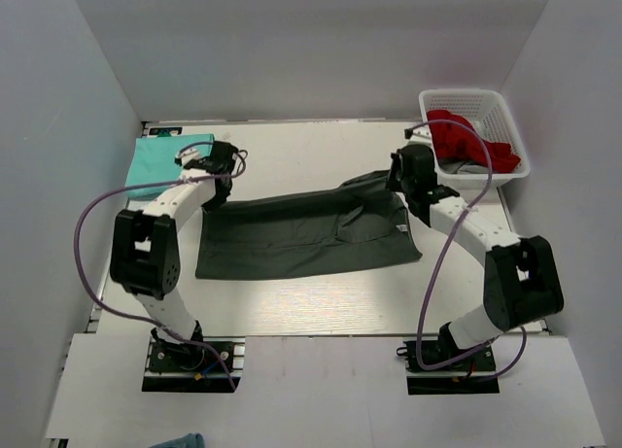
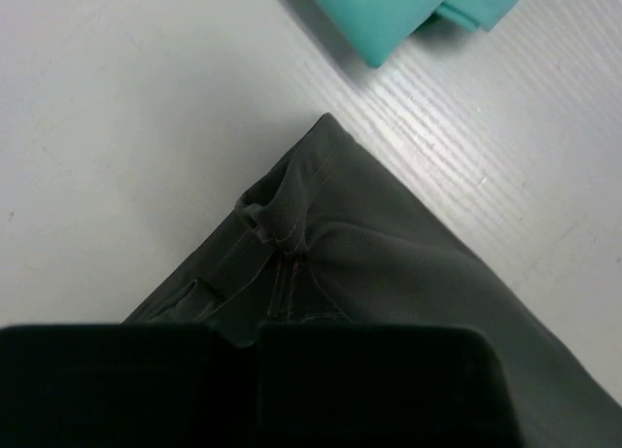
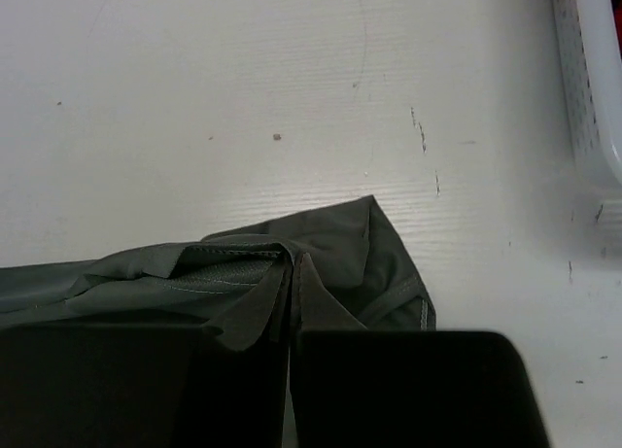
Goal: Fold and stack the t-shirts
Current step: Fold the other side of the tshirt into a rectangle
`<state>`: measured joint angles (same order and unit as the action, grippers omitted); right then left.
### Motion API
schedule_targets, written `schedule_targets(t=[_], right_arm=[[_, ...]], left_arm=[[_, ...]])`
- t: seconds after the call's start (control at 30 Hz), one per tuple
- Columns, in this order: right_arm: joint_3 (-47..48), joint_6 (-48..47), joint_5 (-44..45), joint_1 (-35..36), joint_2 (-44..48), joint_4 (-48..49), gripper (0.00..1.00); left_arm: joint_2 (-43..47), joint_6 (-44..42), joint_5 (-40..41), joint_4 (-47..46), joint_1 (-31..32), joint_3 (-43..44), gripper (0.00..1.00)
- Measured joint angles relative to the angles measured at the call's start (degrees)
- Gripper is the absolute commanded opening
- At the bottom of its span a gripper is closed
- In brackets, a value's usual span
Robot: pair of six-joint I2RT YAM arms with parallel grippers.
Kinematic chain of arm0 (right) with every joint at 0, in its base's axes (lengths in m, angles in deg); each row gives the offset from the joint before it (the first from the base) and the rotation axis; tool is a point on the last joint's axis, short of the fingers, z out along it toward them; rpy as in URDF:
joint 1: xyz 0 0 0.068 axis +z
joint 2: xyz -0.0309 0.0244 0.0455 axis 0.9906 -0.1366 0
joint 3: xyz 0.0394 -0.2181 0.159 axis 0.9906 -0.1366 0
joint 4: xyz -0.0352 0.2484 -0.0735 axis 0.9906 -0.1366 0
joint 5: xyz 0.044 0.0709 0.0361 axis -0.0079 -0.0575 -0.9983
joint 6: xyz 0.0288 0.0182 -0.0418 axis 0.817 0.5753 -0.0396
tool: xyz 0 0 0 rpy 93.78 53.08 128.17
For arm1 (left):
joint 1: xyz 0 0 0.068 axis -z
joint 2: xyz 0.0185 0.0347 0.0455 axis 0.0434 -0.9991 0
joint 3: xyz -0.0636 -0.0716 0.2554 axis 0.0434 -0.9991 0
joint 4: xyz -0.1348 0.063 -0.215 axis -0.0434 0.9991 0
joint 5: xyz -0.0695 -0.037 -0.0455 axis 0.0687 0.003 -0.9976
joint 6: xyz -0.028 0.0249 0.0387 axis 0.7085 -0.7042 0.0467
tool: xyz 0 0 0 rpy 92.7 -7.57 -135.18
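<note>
The dark charcoal t-shirt [image 1: 306, 236] lies stretched across the table's middle, folded lengthwise. My left gripper [image 1: 216, 181] is shut on its far left corner; in the left wrist view the cloth [image 2: 389, 263] bunches at the closed fingers [image 2: 369, 385]. My right gripper [image 1: 400, 184] is shut on its far right corner; in the right wrist view the hem [image 3: 292, 273] is pinched between the fingers [image 3: 408, 390]. The mint-turquoise t-shirt [image 1: 165, 161] lies folded at the far left, also in the left wrist view [image 2: 408, 11].
A white plastic basket [image 1: 478, 100] holding red cloth [image 1: 466, 142] stands at the far right; its wall shows in the right wrist view [image 3: 588, 88]. White walls enclose the table on three sides.
</note>
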<state>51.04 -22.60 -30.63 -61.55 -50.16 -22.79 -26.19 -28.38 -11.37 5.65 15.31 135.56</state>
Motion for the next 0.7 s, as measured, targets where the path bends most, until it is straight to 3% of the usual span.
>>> schedule_targets(t=[0.23,0.53,0.57,0.6,0.63,0.7], right_arm=[[-8.7,1.6,-0.9,0.0,4.9,1.4,0.0],[-14.4,2.7,-1.0,0.0,8.5,1.7,0.0],[-15.2,2.9,-1.2,0.0,8.9,1.7,0.0],[-16.2,3.3,-1.4,0.0,9.4,1.7,0.13],[-17.4,4.0,-1.6,0.0,10.0,1.5,0.21],[-20.3,5.1,-1.8,0.0,11.7,0.4,0.28]], left_arm=[[9.9,-2.0,-3.8,-10.1,0.0,-12.4,0.0],[11.5,-2.9,-9.0,-16.4,0.0,-21.6,0.0],[11.5,-2.5,-9.1,-16.0,0.0,-22.2,0.07],[11.8,-2.1,-9.2,-15.5,0.0,-22.7,0.33],[12.2,-1.7,-9.2,-14.2,0.0,-23.0,0.44],[13.8,-0.1,-9.2,-11.6,0.0,-23.7,0.54]])
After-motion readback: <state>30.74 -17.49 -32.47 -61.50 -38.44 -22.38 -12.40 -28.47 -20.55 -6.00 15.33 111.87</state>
